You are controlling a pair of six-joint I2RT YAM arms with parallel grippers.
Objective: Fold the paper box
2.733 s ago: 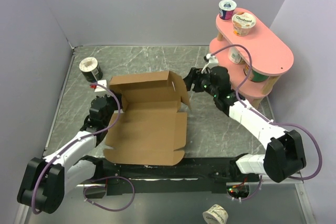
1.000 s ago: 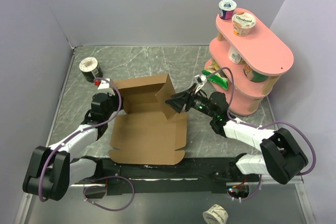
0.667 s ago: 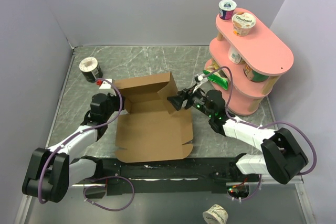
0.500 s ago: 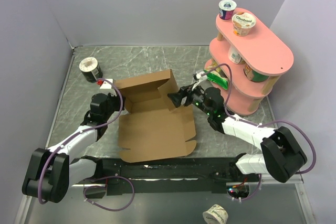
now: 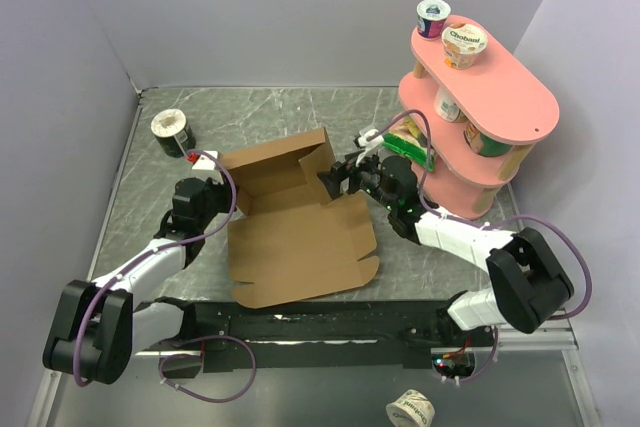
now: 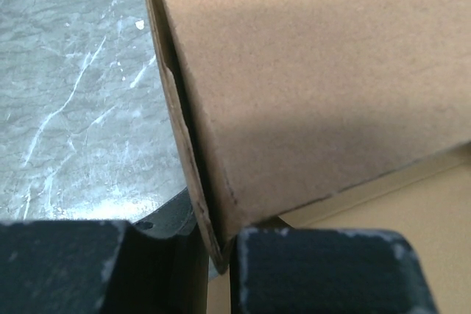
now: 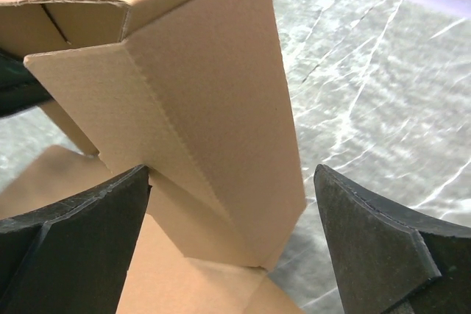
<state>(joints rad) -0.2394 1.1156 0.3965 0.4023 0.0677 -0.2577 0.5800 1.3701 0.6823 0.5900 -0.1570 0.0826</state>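
Behind the paper box (image 5: 300, 242) the marble table (image 5: 280, 112) lies open; a pink shelf (image 5: 510, 97) crowds its right, a small cup (image 5: 172, 132) its far-left corner.

One paper box (image 5: 300, 247), one pink shelf (image 5: 510, 97), at least five cups (image 5: 433, 17).

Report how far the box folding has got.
Done: the paper box has its back wall raised. In hand: the left gripper pinches its left wall; the right gripper stands open astride the right flap. Left: the big near panel lies flat, nothing closed.
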